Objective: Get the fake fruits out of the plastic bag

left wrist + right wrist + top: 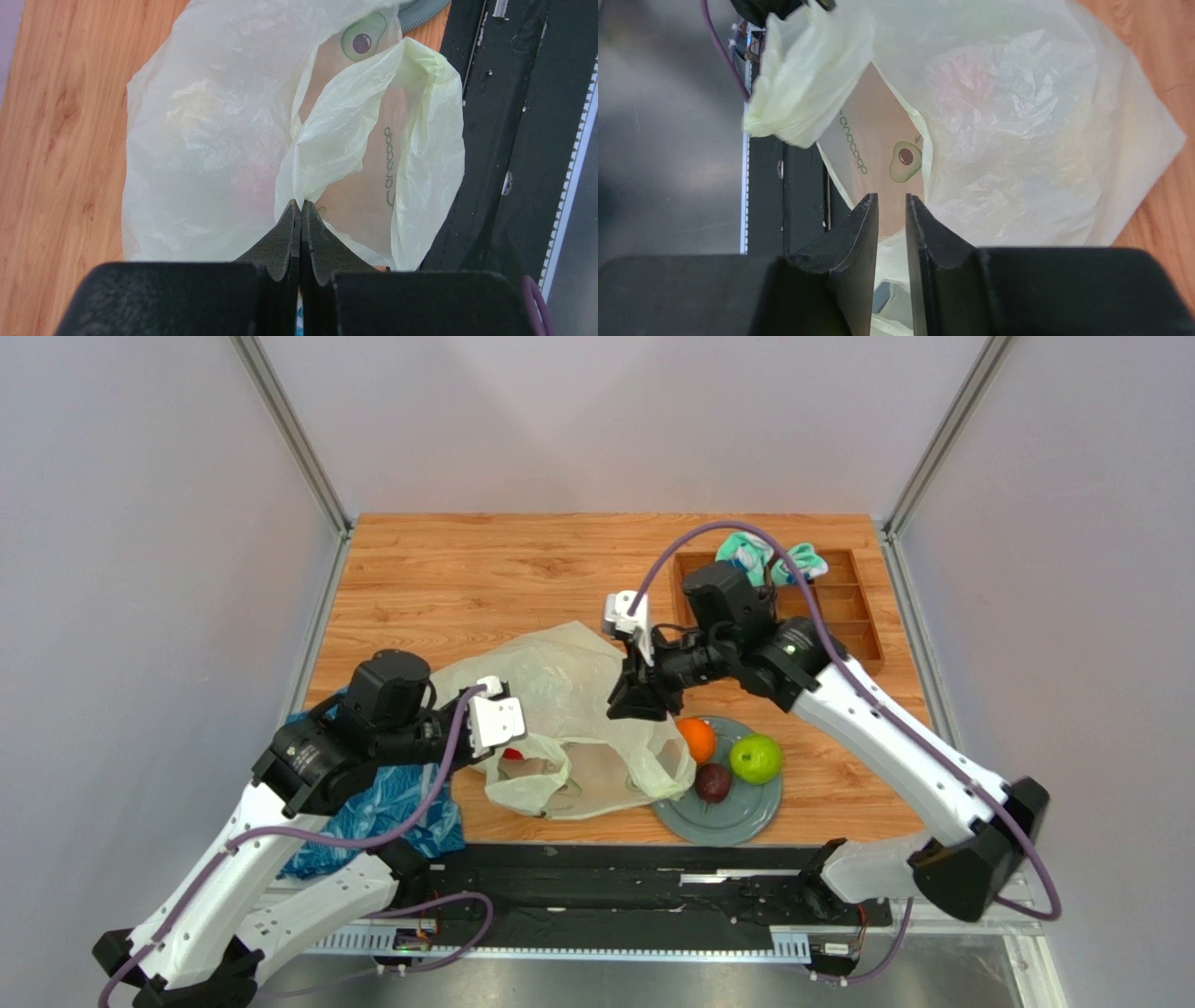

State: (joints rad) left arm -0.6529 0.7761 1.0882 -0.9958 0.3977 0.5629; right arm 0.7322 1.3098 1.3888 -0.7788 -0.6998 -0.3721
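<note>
The pale yellow-green plastic bag (575, 703) lies crumpled mid-table. My left gripper (508, 728) is shut on a fold of the bag's rim, and the left wrist view shows the pinched film at its tips (300, 204). A red fruit (514, 753) peeks out at the bag's mouth; it shows as a reddish blur through the film (246, 189). My right gripper (634, 703) hovers over the bag's right side, jaws a narrow gap apart (891, 199), with bag film (1018, 126) below them. An orange (697, 739), a green apple (755, 758) and a dark fruit (714, 783) sit on a grey plate (701, 823).
A blue leaf-patterned bag (393, 812) lies under the left arm at the near left. A wooden compartment tray (842, 623) with rolled teal-and-white socks (765, 557) stands at the back right. A black rail (631, 875) runs along the near edge.
</note>
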